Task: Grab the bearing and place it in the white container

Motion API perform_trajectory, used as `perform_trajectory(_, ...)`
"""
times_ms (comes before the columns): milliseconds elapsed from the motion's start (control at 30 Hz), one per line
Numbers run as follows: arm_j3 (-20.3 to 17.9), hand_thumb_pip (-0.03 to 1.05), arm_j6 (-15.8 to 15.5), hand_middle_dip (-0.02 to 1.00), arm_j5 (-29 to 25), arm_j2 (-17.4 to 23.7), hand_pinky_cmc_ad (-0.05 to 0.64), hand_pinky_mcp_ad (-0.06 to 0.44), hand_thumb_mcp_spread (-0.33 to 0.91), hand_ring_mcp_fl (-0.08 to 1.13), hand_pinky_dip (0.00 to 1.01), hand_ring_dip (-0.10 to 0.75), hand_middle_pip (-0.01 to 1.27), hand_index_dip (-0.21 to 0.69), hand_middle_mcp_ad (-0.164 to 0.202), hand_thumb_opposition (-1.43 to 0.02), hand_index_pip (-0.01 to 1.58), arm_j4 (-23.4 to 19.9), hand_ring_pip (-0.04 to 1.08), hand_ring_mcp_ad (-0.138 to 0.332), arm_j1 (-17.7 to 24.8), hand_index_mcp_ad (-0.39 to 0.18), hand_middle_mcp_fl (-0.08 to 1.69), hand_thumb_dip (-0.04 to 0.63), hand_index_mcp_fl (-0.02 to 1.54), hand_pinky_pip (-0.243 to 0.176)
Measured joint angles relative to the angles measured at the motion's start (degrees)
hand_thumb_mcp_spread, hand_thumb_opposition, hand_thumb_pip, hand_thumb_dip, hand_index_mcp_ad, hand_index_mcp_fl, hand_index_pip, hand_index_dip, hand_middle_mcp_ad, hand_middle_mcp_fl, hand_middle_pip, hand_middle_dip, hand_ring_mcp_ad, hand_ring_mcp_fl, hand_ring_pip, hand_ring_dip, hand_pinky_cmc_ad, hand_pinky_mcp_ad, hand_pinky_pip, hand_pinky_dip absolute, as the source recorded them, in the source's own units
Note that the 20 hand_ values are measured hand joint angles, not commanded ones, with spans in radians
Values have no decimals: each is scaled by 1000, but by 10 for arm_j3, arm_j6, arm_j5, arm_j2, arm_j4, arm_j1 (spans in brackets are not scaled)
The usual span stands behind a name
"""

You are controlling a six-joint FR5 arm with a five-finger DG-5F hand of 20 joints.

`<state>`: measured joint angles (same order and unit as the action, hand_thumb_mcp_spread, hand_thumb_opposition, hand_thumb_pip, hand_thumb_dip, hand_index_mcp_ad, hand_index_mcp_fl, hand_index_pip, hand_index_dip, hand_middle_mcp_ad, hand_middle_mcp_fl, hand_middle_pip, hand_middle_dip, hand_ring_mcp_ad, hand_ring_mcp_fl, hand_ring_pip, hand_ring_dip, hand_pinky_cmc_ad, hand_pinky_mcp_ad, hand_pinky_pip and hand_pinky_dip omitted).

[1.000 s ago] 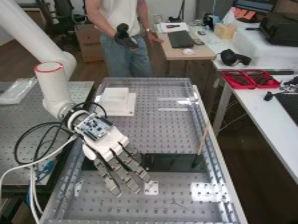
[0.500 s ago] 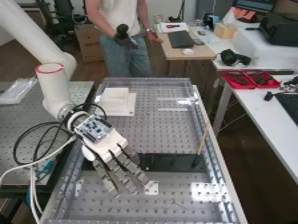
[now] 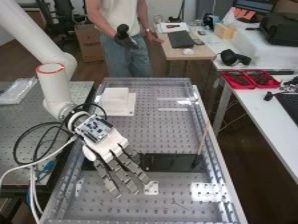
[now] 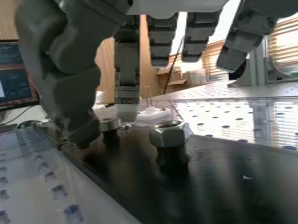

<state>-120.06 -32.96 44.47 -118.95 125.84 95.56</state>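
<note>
Bearing, probably this metal piece (image 4: pixel 110 125), is sitting near the thumb (image 4: pixel 74 95); your open hand (image 3: pixel 108 148) is pointing toward five o'clock in the high view.

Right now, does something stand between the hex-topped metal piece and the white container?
In the high view, the hand itself covers part of the way. Besides it, I see nothing standing between the hex-topped metal piece and the white container.

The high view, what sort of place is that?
Probably a robotics lab or workshop: a white jointed robot arm carries a dark grey robot hand over a perforated metal bench, near red plastic trays.
</note>
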Motion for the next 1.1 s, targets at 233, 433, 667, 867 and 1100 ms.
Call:
perform_trajectory(233,0,559,-1,202,1,0,332,244,431,0,246,75,136,164,51,-806,1461,0,87,117,0,-63,10,239,150,-86)
perform_trajectory(433,0,559,-2,204,1,-1,335,244,431,0,248,75,136,155,52,-806,1463,-2,87,119,1,-63,10,239,145,-86)
perform_trajectory(667,0,559,-8,204,1,-2,335,241,431,0,248,75,136,148,52,-806,1459,-8,87,119,1,-63,10,239,180,-86)
perform_trajectory(867,1,559,-2,204,4,-2,335,244,431,0,251,75,136,140,52,-806,1457,-3,86,119,0,-59,40,239,185,-75)
perform_trajectory(1100,1,559,0,204,6,-2,335,244,431,0,251,75,136,140,52,-806,1456,-3,87,119,-1,-59,42,239,182,-75)
